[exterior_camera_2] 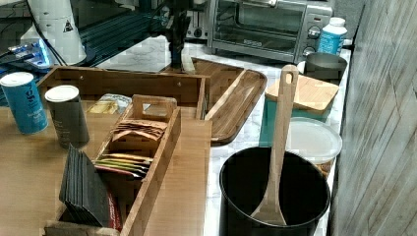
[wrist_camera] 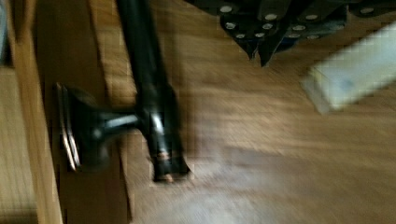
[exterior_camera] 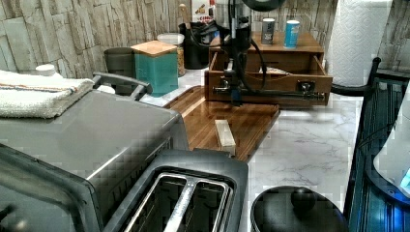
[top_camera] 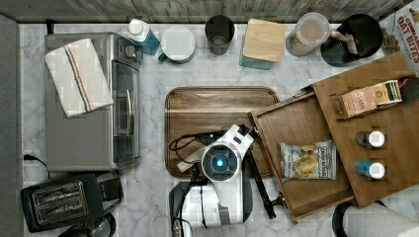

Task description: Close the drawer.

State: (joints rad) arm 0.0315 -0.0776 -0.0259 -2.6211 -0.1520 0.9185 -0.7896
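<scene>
The drawer (top_camera: 296,123) stands pulled out of the wooden cabinet (top_camera: 395,163) toward the top view's left, with a chip bag (top_camera: 309,160) lying inside. Its dark bar handle (top_camera: 261,177) runs along the front (exterior_camera: 270,82). My gripper (exterior_camera: 235,96) hangs just in front of that handle (exterior_camera: 285,94), low over the dark wooden tray (exterior_camera: 241,121). In the wrist view the fingertips (wrist_camera: 247,45) are together with nothing between them, and the handle bar (wrist_camera: 149,93) lies a short way off. In the top view the arm (top_camera: 222,163) covers the gripper.
A pale block (exterior_camera: 225,136) lies on the tray. A toaster oven (top_camera: 91,98) and toaster (top_camera: 59,200) sit at the top view's left. Jars and canisters line the back wall. Two shakers (top_camera: 371,154) stand on the cabinet top. A paper towel roll (exterior_camera: 360,38) stands beside the cabinet.
</scene>
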